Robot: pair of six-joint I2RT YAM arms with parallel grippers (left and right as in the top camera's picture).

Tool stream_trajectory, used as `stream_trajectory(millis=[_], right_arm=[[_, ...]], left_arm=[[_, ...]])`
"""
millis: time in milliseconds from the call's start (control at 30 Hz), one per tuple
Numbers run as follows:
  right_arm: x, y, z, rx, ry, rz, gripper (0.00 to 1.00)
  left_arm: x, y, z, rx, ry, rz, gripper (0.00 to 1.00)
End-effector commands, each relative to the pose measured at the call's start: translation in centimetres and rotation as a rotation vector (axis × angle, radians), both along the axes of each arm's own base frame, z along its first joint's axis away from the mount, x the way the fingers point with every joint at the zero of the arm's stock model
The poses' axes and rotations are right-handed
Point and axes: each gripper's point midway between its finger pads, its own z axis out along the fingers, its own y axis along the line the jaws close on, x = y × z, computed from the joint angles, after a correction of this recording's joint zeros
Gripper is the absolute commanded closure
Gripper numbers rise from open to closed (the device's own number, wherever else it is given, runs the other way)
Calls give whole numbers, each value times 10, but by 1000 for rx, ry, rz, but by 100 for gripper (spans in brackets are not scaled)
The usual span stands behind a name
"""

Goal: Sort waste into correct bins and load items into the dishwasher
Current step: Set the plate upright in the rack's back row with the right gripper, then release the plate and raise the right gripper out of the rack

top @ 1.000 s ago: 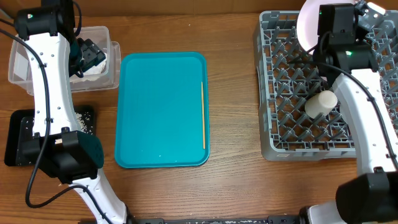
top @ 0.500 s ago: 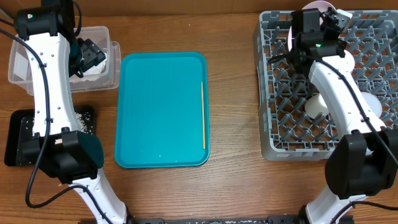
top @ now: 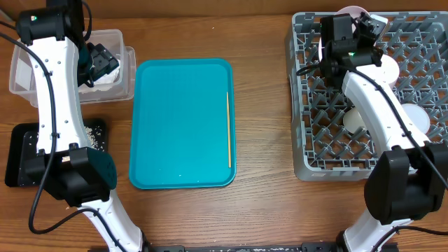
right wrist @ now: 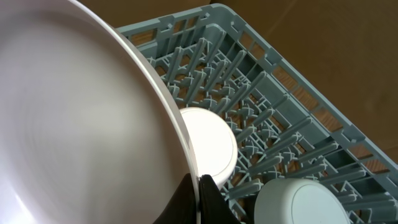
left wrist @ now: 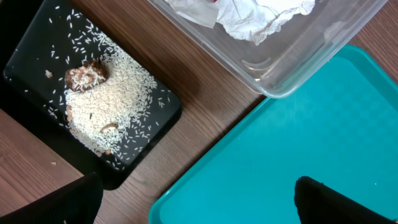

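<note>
- Right tool (right wrist: 199, 186) pinches the large plate (right wrist: 81, 112) by its rim; the plate stands on edge over the dish rack (right wrist: 280, 106) beneath it.
- Left tool (top: 103, 61) gapes wide above the clear tub (left wrist: 298, 68) of napkins (left wrist: 249, 15).

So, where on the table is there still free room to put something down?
The teal tray is bare except a yellow stick by its right edge. Bare wood lies between it and the dish rack, and in front of the tray. Crowded: the clear tub and black tray at left, the rack with dishes.
</note>
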Motion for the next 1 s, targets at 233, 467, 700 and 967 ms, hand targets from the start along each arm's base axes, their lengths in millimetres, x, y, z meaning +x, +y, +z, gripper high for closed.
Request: stream_trajectory(millis=[233,467,700,967], right_arm=[[-4,12,3,-32,17,15,47],[-1,47,23,-31,15,89,22],[5,44,55,-7,-58,66,26],[16,47,51,317,-34,173,79]], left_arm=[[0,0,4,-4,-14,9,0],[0,0,4,-4,-14,9,0],[0,0,4,-4,-14,9,0],[0,0,4,-4,-14,9,0]])
